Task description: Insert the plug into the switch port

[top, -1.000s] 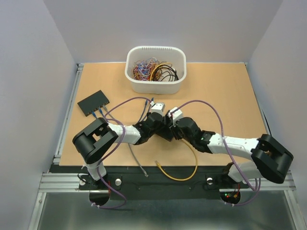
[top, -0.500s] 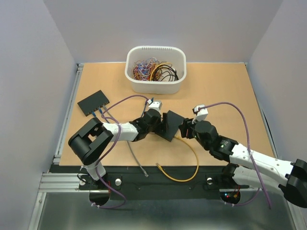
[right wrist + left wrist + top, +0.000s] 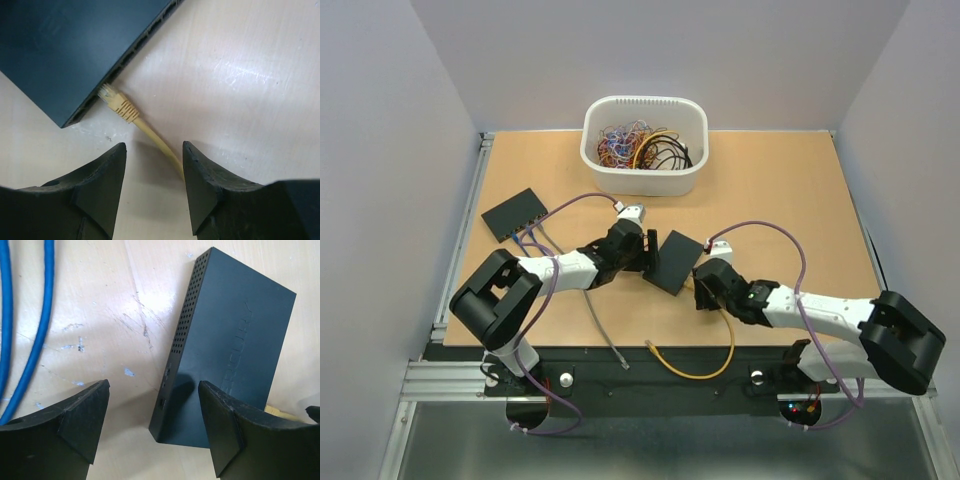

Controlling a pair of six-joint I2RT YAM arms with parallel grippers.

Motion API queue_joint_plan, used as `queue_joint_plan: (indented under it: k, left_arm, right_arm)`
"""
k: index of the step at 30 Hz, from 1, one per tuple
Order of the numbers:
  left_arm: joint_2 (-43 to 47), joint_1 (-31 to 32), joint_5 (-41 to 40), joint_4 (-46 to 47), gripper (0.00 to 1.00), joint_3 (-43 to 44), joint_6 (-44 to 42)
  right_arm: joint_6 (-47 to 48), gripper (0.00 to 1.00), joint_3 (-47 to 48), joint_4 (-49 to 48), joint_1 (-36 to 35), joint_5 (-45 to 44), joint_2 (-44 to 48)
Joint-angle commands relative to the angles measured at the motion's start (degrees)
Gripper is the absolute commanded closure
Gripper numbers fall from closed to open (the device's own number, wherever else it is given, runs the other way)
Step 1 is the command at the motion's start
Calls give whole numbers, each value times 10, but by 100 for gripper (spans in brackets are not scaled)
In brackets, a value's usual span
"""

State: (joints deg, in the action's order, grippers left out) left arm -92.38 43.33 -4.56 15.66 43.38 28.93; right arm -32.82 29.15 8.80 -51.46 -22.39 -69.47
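- A tan wooden table [image 3: 790, 200] sits inside pale grey walls, with a black rail along its near edge.
- A white tub [image 3: 644, 146] full of tangled wires stands at the far middle of the table.
- The left arm reaches in from the near left; the left gripper [image 3: 152, 427] is spread wide and holds nothing, its fingers [image 3: 82, 412] straddling the near corner of the centre switch [image 3: 235, 345].
- The right arm lies low across the near right; the right gripper [image 3: 152, 167] is also parted and empty, one finger on each side of the yellow cable [image 3: 160, 142].
- That black switch lies flat mid-table; a look-alike second switch [image 3: 514, 214] rests at the far left with blue cables [image 3: 30, 330] plugged in.
- The yellow cable loops toward the near edge, and a grey cable [image 3: 603, 330] lies beside it.
- The plug [image 3: 112, 100] sits at the switch port [image 3: 97, 97] on the centre switch's edge, its tip touching the opening; whether it is fully seated cannot be told.
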Motion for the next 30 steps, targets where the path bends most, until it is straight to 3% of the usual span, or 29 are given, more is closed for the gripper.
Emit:
queue_joint_plan:
  k: [1, 9, 19, 27, 30]
  left_arm:
    - [33, -4, 14, 8, 17, 4, -19]
    - [31, -4, 38, 40, 17, -14, -19]
    - [-5, 5, 111, 108, 19, -36, 2]
    - [-35, 19, 129, 141, 20, -37, 4]
    - [-42, 21, 127, 144, 20, -38, -2]
  right_arm:
    - [-2, 46, 31, 3, -5, 2, -23]
    - [21, 48, 48, 3, -4, -6, -62]
    - [30, 86, 53, -18, -5, -20, -95]
    - [62, 100, 56, -38, -4, -11, -90]
    - [80, 100, 62, -47, -5, -9, -91]
